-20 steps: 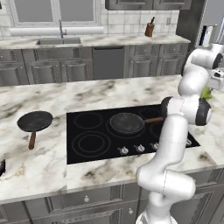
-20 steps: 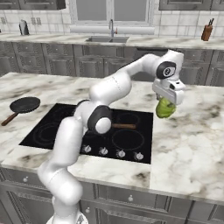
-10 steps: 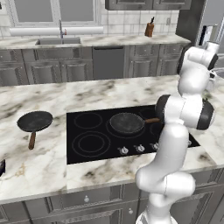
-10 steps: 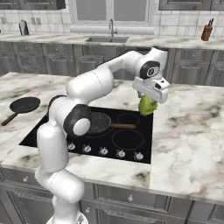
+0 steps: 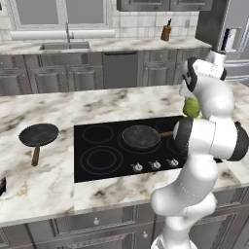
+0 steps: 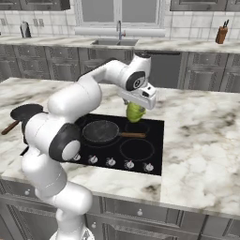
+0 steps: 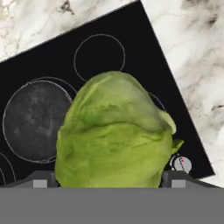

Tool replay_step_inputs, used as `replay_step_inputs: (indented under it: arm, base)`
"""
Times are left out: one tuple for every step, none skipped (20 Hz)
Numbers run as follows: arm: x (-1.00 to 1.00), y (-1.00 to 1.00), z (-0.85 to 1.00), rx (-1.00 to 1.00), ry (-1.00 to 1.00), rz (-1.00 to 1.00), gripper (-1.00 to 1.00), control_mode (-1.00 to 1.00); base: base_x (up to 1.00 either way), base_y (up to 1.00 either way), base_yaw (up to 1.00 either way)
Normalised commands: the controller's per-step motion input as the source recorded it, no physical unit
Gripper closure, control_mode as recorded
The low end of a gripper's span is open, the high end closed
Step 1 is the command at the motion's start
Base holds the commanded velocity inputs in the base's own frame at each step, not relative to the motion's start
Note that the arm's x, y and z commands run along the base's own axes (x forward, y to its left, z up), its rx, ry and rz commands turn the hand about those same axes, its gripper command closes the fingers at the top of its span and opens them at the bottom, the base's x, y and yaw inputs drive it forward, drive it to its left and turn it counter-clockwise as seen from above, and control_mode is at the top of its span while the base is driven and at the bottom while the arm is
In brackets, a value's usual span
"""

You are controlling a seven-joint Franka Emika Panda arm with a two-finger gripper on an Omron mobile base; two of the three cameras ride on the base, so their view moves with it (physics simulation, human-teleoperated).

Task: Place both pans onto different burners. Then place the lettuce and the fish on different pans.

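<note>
The lettuce (image 6: 135, 112) is held up in the air, pinched in the end effector (image 6: 136, 106), which closes on it from above. It looks light and soft. Its leaves could squash or tear, so a gentle hold around the thick middle seems best. It is round and a bit bumpy, so it may roll when let go.

Just below the end effector and a little to one side sits a pan (image 6: 100, 131) on a burner (image 7: 34, 120) of the black cooktop (image 5: 90, 172). Its brown handle (image 6: 133, 135) points toward the spot under the lettuce. The pan is bare inside, so it looks like a good place for the lettuce.

Far from the end effector, a second pan (image 5: 38, 134) lies on the marble surface (image 5: 44, 187), not yet on a burner.
</note>
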Motion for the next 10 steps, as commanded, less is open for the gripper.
replay_step_inputs:
  arm:
    - [0.08, 0.74, 0.04, 0.0, 0.0, 0.19, 1.0, -1.0]
    - [0.13, 0.73, 0.04, 0.0, 0.0, 0.19, 1.0, -1.0]
    - [0.16, 0.75, 0.04, 0.0, 0.0, 0.21, 1.0, -1.0]
    - [0.12, 0.87, 0.06, -0.02, 0.0, 0.22, 1.0, -1.0]
    - [0.11, 0.9, 0.07, -0.05, 0.0, 0.21, 1.0, -1.0]
    - [0.21, 0.86, 0.03, -0.05, 0.0, 0.18, 1.0, -1.0]
    - [0.31, 0.82, 0.0, -0.04, 0.0, 0.17, 1.0, -1.0]
    - [0.39, 0.78, 0.0, -0.03, 0.0, 0.16, 1.0, -1.0]
    - [0.46, 0.78, 0.0, -0.03, 0.03, 0.16, 1.0, -1.0]
    - [0.54, 0.77, 0.0, -0.04, 0.04, 0.15, 1.0, -1.0]
  base:
    - [0.0, 0.0, 0.0]
    - [0.0, 0.0, 0.0]
    - [0.0, 0.0, 0.0]
    - [0.0, 0.0, 0.0]
    - [0.0, 0.0, 0.0]
    - [0.0, 0.0, 0.0]
    - [0.0, 0.0, 0.0]
    - [0.0, 0.0, 0.0]
    - [0.0, 0.0, 0.0]
    - [0.0, 0.0, 0.0]
